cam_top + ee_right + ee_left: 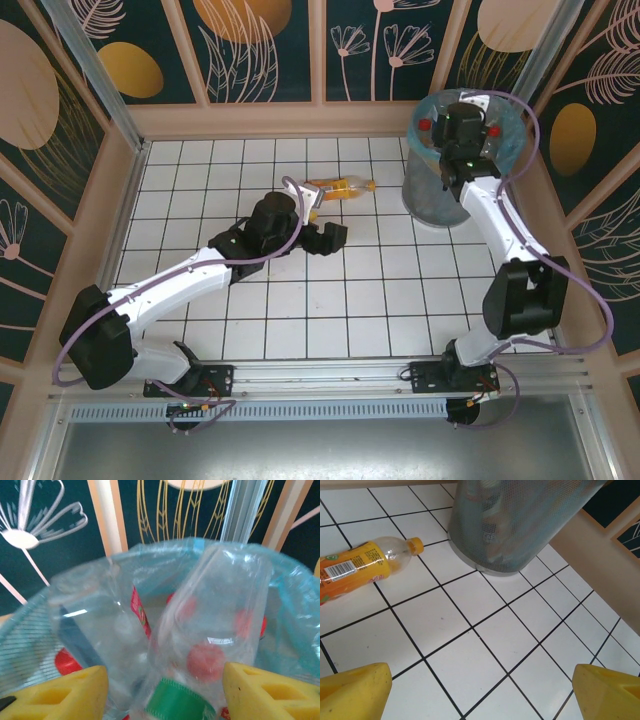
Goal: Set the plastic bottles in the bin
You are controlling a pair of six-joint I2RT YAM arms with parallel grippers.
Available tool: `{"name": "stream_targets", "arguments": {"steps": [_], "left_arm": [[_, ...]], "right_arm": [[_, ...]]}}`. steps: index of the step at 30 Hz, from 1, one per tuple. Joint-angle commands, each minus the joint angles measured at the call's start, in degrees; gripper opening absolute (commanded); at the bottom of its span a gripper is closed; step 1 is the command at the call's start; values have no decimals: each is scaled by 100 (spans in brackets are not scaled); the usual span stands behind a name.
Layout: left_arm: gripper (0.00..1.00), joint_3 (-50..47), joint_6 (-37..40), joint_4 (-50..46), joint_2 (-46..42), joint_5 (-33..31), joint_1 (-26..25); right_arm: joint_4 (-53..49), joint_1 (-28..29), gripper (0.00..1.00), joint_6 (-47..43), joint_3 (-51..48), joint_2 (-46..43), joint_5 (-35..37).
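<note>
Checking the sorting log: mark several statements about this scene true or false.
1. An orange bottle lies on the tiles. True.
2. The bin stands at the near left corner. False: far right corner.
3. The left end effector grips the orange bottle. False: it is open, apart from it.
4. A blue bag lines the bin. True.
5. A clear bottle sits between the fingers of the right end effector. True.

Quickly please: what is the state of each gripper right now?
Left gripper: open, holding nothing.
Right gripper: a clear bottle is between its jaws above the bin; whether it grips the bottle cannot be told.
</note>
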Motion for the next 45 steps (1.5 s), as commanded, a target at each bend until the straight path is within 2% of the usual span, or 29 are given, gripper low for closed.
{"name": "stream_targets", "arguments": {"steps": [1,6,11,16,21,25,31,34,38,42,45], "left_arm": [[93,-108,-12,-22,-180,-126,-14],[93,-101,2,-27,-163,-131,-14],[93,-90,25,-28,-147,-151,-10],[93,-85,6,-12,-98,-171,-13],[93,-111,-75,51,-93,-187,-6],[93,-107,-105,69,-102,-249,-14],[94,-236,-97,42,-242,-563,-14],[94,-299,-63,43,-403,-805,-14],[96,-324,-10,15,-640,-1344,-13],[98,-347,-21,-57,-859,-1853,-13],[99,-484,-44,-139,-1038,-2159,-13]], "right_arm": [[-141,-212,63,435,354,336,-447],[-802,-576,62,1018,815,775,-745],[-690,-714,62,1210,435,451,-962],[-360,-640,61,1424,29,-363,-1370],[363,-399,55,1305,-313,-1124,-1171],[440,-371,50,1287,-113,-1122,-1150],[266,-200,51,1226,99,-1023,-1243],[105,65,54,1159,186,-1078,-1215],[15,903,54,859,268,-1099,-1019],[28,1660,60,622,142,-831,-1395],[460,2138,66,257,-246,-504,-1536]]}}
